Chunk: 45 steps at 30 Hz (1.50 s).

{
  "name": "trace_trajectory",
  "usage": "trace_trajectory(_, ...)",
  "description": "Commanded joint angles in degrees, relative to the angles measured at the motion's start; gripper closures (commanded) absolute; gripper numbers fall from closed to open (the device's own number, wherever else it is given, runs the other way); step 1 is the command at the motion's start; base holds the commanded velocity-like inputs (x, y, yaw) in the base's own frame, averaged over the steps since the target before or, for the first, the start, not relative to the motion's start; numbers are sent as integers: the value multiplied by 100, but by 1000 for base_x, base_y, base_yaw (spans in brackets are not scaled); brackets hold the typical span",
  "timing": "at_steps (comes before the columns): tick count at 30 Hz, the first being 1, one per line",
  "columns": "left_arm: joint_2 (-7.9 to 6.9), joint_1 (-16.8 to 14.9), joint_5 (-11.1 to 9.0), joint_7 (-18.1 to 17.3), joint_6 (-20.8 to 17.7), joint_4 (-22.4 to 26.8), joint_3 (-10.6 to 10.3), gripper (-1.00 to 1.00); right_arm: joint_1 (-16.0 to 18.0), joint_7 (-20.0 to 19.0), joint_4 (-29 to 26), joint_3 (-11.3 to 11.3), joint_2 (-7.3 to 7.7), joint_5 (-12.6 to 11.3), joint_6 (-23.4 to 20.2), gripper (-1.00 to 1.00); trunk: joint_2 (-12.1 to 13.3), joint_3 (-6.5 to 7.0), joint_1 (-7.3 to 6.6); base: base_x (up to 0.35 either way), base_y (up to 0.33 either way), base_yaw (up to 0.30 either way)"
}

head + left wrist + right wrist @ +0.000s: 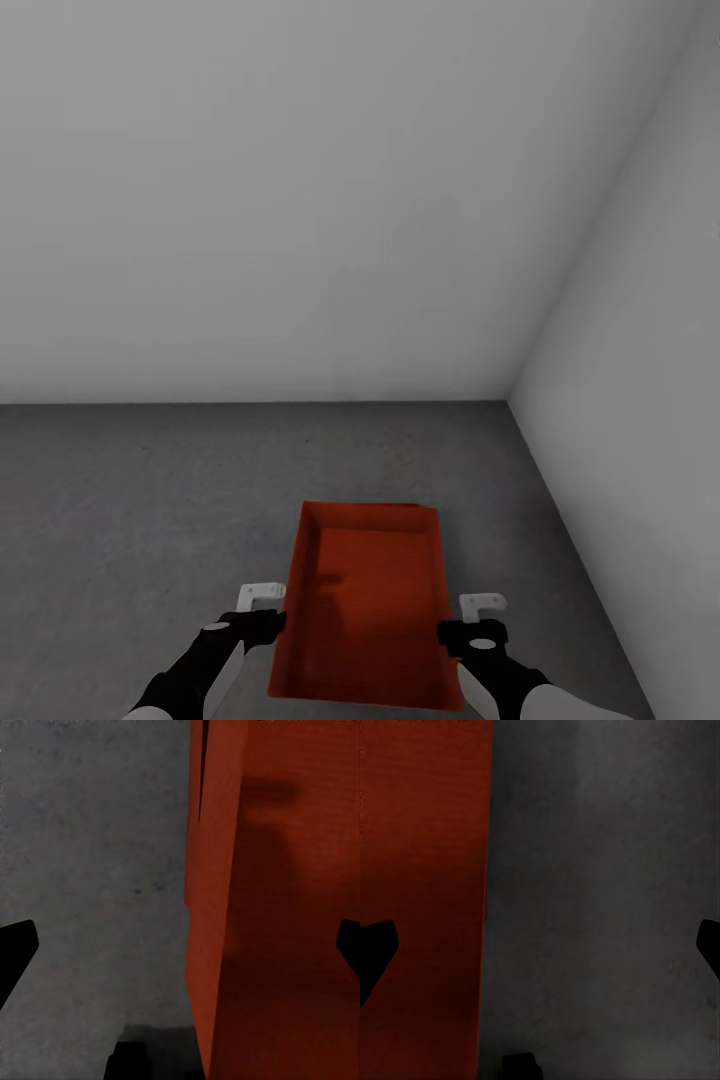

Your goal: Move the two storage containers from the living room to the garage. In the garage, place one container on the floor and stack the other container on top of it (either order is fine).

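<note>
An orange-red rectangular lidless storage container (365, 610) is stacked on another orange-red one on the dark grey speckled concrete floor (130, 500) near the corner formed by two plain grey-white walls (300, 200), directly in front of the robot. The left gripper (262, 612) is hovering at the container's left long wall and the right gripper (478, 620) at its right long wall. In each wrist view the black fingers (15, 949) are standing wide apart, released and straddling that side wall, one finger over the container's interior and one over the floor.
</note>
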<state>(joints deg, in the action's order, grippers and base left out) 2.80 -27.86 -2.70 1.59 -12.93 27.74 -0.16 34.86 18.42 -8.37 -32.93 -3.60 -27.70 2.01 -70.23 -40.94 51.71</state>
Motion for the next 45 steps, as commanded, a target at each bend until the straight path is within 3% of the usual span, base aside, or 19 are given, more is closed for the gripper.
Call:
trace_trajectory(1,1,0,-29,17,-31,12,-2,-100,3,21,2,-44,0,-61,27,-100,39,14,-23,0,0,0)
trace_trajectory(45,1,0,-29,17,-16,18,-19,-100,3,21,2,-38,-1,-61,45,-100,1804,804,-989,0,0,0)
